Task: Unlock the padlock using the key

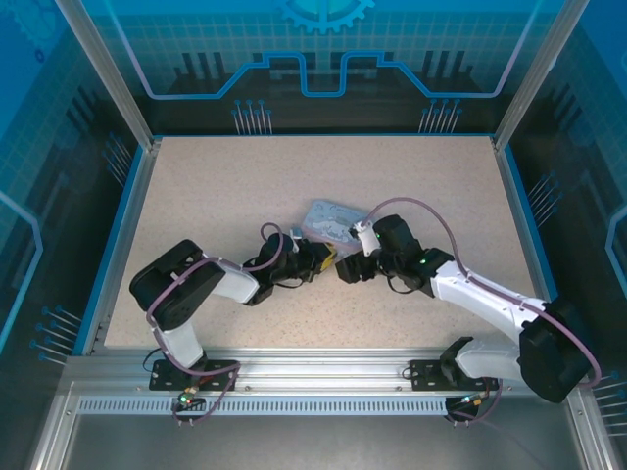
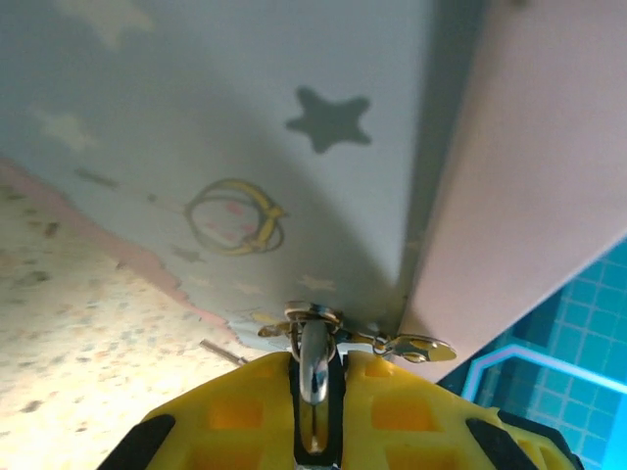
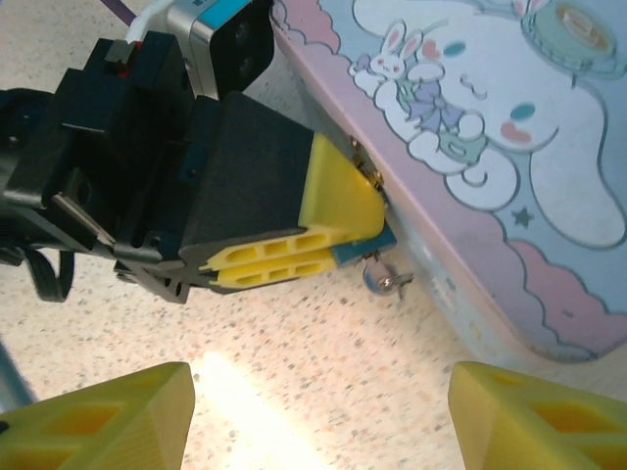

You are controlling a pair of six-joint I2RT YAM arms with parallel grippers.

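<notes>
The big speckled table (image 1: 245, 176) fills the floor of the cell. The left arm (image 1: 186, 289) reaches in from 8 o'clock and the right arm (image 1: 490, 304) reaches in from 4 o'clock. They meet near the middle of the table.

A pastel tin (image 1: 328, 215) with a cartoon bunny and clouds lies flat there. Both arm tips sit at its 6 o'clock side.

The left gripper (image 2: 315, 392) has its yellow fingers squeezed together. It presses right up to the tin's side wall, near the middle of that side. A small shiny bit of metal sits pinched between the fingers. This is the padlock (image 2: 313, 367), and it hangs from the little latch on the tin.

The right gripper (image 3: 318, 421) has its fingers (image 3: 108, 416) far apart. One is at 7 o'clock and one is at 5 o'clock in the right wrist view. Bare table lies between them, and they touch nothing. The padlock is at their 12 o'clock, a little way off.

A small round metal piece pokes out at 5 o'clock from the padlock. It looks like the key (image 2: 423, 347), though it is too small to tell for sure.
</notes>
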